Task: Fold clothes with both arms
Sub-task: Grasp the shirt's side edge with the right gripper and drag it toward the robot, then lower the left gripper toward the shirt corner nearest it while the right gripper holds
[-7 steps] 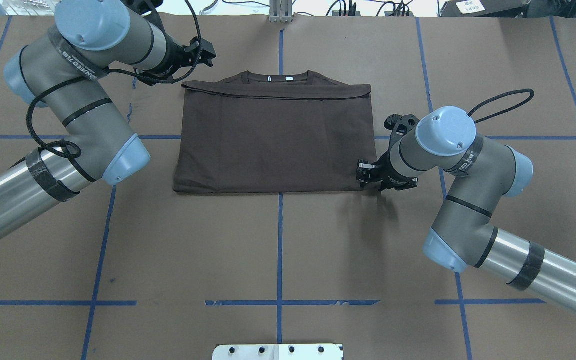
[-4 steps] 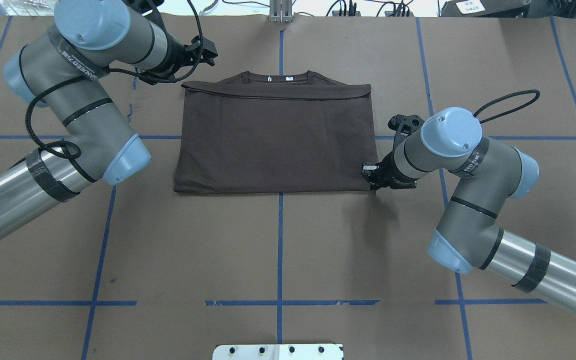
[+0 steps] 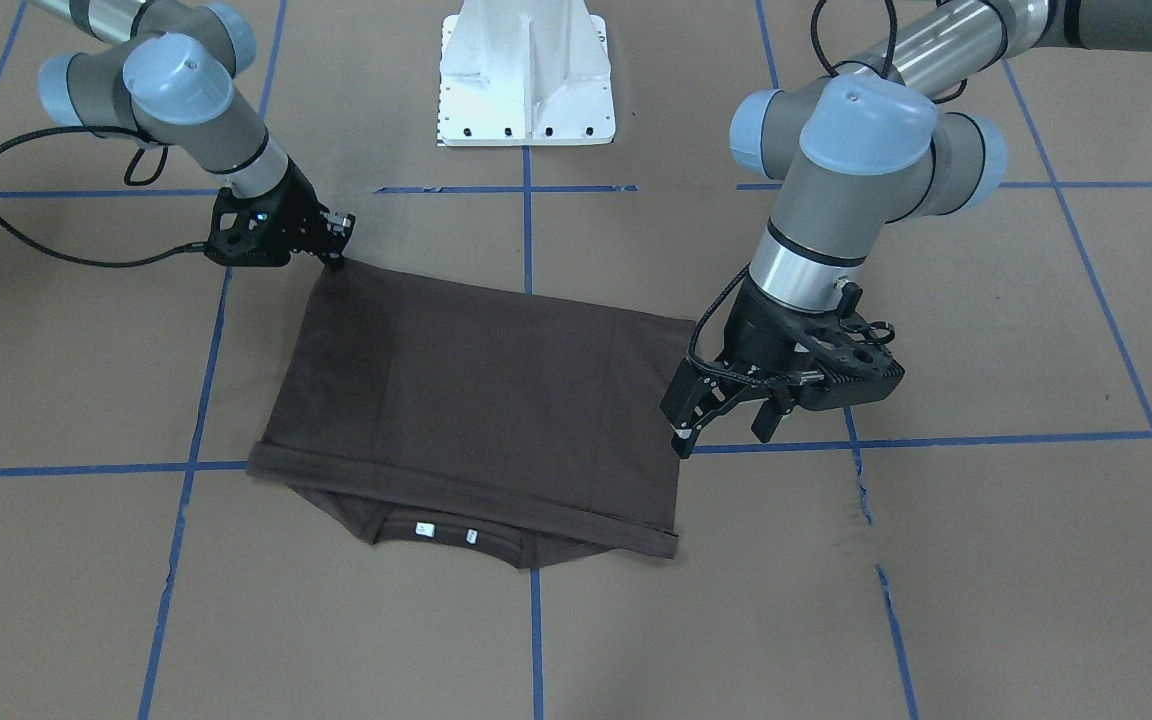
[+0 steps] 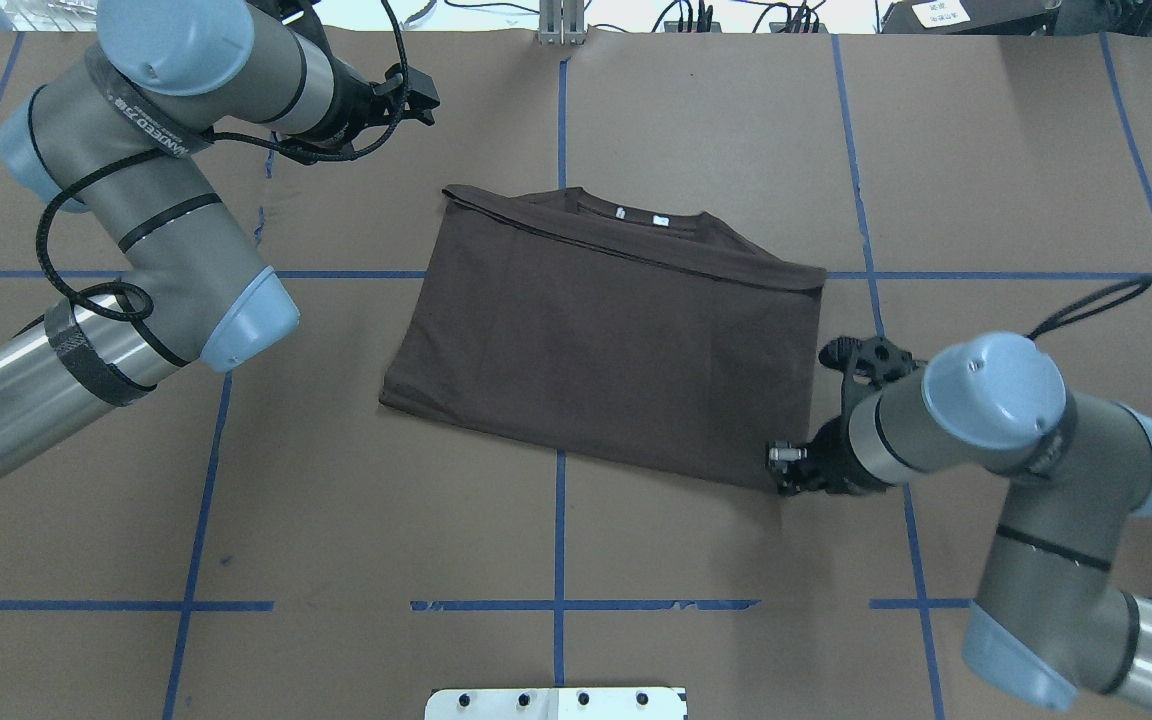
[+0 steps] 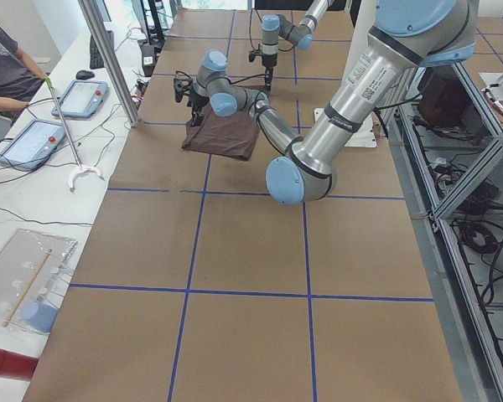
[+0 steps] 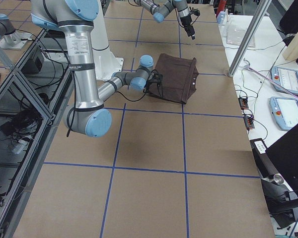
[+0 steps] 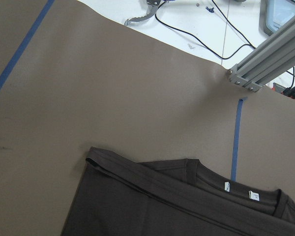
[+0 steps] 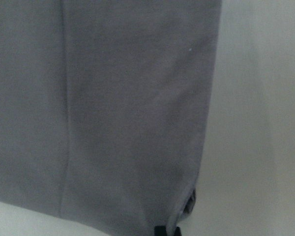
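The dark brown T-shirt (image 4: 606, 340) lies folded into a rectangle and skewed on the table, with its collar and white tags (image 4: 636, 215) at the far edge. My right gripper (image 4: 779, 468) is low at the shirt's near right corner and shut on it. The same grip shows at the corner in the front view (image 3: 339, 240), and the right wrist view is filled with fabric (image 8: 113, 98). My left gripper (image 3: 721, 438) hangs open above the table, beside the shirt's left edge (image 3: 676, 400) and holding nothing. Its wrist camera sees the collar (image 7: 221, 179).
The white pedestal base (image 3: 526, 70) stands at the robot's side of the table. Blue tape lines (image 4: 559, 520) cross the brown table cover. An aluminium post (image 7: 265, 54) and cables sit past the far edge. A person (image 5: 8, 67) sits at a side bench with tablets.
The right gripper has moved right and toward the robot, dragging the shirt's near right corner with it. The shirt slid and turned askew. The left gripper has stayed almost where it was.
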`<action>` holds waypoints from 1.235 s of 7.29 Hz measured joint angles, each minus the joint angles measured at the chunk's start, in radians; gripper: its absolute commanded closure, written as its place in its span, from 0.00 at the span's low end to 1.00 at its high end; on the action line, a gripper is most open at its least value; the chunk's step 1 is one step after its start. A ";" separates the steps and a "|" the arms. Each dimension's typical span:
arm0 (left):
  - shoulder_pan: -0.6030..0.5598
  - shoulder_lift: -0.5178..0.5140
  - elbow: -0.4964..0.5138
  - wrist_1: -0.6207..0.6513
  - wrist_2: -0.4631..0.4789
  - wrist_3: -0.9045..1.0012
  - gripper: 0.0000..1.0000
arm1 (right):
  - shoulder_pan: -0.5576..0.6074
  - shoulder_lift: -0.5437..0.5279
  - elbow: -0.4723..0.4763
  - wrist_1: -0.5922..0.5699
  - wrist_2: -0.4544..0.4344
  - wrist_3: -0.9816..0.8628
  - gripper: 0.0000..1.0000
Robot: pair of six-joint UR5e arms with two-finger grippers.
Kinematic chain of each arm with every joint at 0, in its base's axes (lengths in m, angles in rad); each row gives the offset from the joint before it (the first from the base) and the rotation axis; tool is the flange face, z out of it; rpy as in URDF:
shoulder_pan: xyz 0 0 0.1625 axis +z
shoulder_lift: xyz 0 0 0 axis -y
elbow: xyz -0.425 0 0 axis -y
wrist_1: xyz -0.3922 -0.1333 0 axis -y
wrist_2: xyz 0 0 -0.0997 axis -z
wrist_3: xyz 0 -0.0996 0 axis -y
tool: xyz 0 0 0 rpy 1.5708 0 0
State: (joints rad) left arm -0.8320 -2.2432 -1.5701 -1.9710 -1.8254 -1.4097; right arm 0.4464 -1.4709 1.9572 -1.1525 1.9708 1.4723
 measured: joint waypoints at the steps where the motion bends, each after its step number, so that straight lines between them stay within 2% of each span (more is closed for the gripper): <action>1: 0.007 0.005 -0.021 0.004 0.000 -0.003 0.00 | -0.112 -0.065 0.080 0.000 -0.036 0.076 1.00; 2: 0.018 0.013 -0.044 0.011 0.001 -0.004 0.00 | -0.234 -0.103 0.130 0.000 -0.083 0.157 1.00; 3: 0.027 0.020 -0.065 0.016 0.002 -0.005 0.00 | -0.346 -0.122 0.160 0.000 -0.134 0.233 0.08; 4: 0.035 0.024 -0.084 0.026 0.003 -0.006 0.00 | -0.424 -0.132 0.177 0.000 -0.177 0.278 0.00; 6: 0.072 0.031 -0.119 0.071 0.000 -0.012 0.00 | -0.465 -0.146 0.233 0.002 -0.244 0.302 0.00; 8: 0.166 0.068 -0.184 0.144 -0.003 -0.100 0.00 | -0.415 -0.128 0.300 0.009 -0.365 0.304 0.00; 9: 0.221 0.086 -0.209 0.160 -0.001 -0.181 0.00 | -0.354 -0.106 0.318 0.010 -0.390 0.300 0.00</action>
State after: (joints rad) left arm -0.6113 -2.1568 -1.7789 -1.8113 -1.8269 -1.5904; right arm 0.0920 -1.5768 2.2749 -1.1422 1.5806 1.7726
